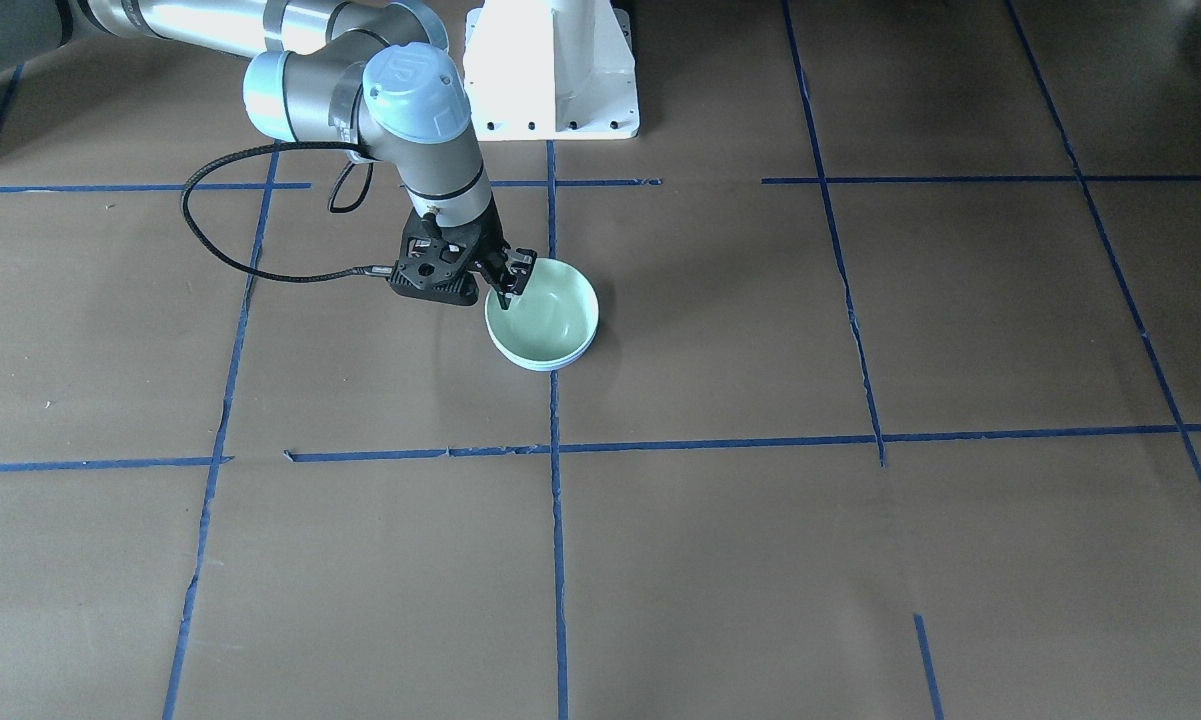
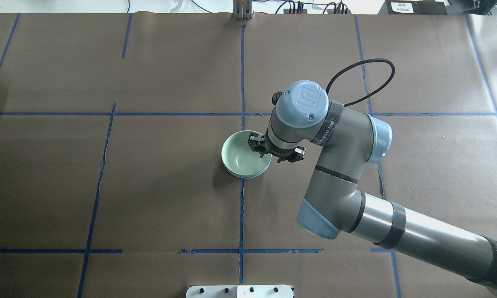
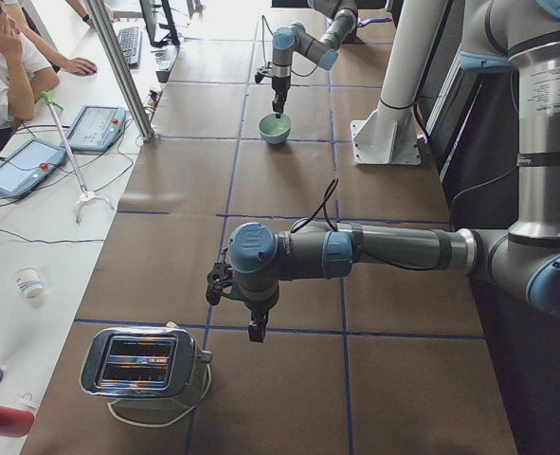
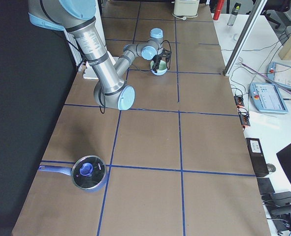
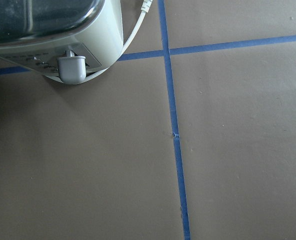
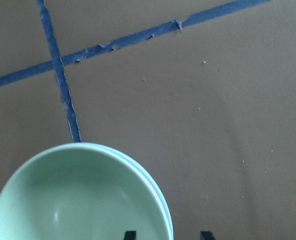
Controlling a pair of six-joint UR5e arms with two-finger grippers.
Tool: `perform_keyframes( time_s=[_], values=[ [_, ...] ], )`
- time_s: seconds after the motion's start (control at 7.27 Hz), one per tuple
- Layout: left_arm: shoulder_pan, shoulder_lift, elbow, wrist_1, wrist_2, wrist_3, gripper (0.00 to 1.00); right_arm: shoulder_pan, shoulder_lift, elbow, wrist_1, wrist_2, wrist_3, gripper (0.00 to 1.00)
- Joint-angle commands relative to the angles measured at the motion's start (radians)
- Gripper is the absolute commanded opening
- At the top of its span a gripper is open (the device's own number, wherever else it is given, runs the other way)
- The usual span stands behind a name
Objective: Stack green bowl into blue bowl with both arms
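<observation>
The pale green bowl (image 1: 550, 315) (image 2: 244, 155) sits nested inside the blue bowl (image 1: 545, 366) (image 6: 160, 197), of which only a thin rim shows beneath it. Both rest on the brown table near the centre tape line. My right gripper (image 1: 508, 290) (image 2: 261, 154) (image 6: 168, 234) points down at the bowls' rim on the right side, one finger inside and one outside. Its fingers stand apart from the rim, open. My left gripper (image 3: 258, 330) hangs well above the table beside the toaster (image 3: 142, 365), far from the bowls. I cannot tell whether it is open or shut.
The toaster (image 5: 52, 35) with its white cord lies by the left arm. A lidded blue pot (image 4: 88, 172) stands at the table's right end. The white robot pedestal (image 1: 550, 70) is behind the bowls. A person (image 3: 5, 66) sits at a side desk with tablets.
</observation>
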Motion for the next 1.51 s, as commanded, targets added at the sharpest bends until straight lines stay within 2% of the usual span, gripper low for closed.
perform_keyframes(
  time_s=[0.0,0.28,0.41,0.69,0.83,0.96,1.1,1.38],
  values=[
    [0.001,-0.001,0.012,-0.002,0.004,-0.018,1.00,0.117,-0.014,0.010,-0.017,0.109,-0.147,1.00],
    [0.006,-0.003,0.012,0.000,0.007,-0.017,1.00,0.310,-0.115,0.011,-0.037,0.272,-0.435,1.00],
    [0.006,-0.003,0.011,-0.002,0.007,-0.015,1.00,0.434,-0.210,0.013,-0.037,0.343,-0.666,1.00],
    [0.010,-0.003,0.015,-0.038,0.013,-0.020,1.00,0.658,-0.452,0.016,-0.034,0.394,-1.151,1.00],
    [0.010,-0.001,0.015,-0.046,0.013,-0.023,1.00,0.802,-0.599,-0.001,-0.035,0.394,-1.500,1.00],
    [0.010,0.000,0.015,-0.045,0.013,-0.026,1.00,0.922,-0.655,0.005,-0.102,0.395,-1.650,1.00],
    [0.012,0.003,0.017,-0.044,0.013,-0.026,1.00,0.975,-0.731,0.004,-0.109,0.392,-1.687,1.00],
    [0.012,0.010,0.022,-0.048,0.013,-0.020,1.00,0.997,-0.802,0.008,-0.089,0.383,-1.672,1.00]
  ],
)
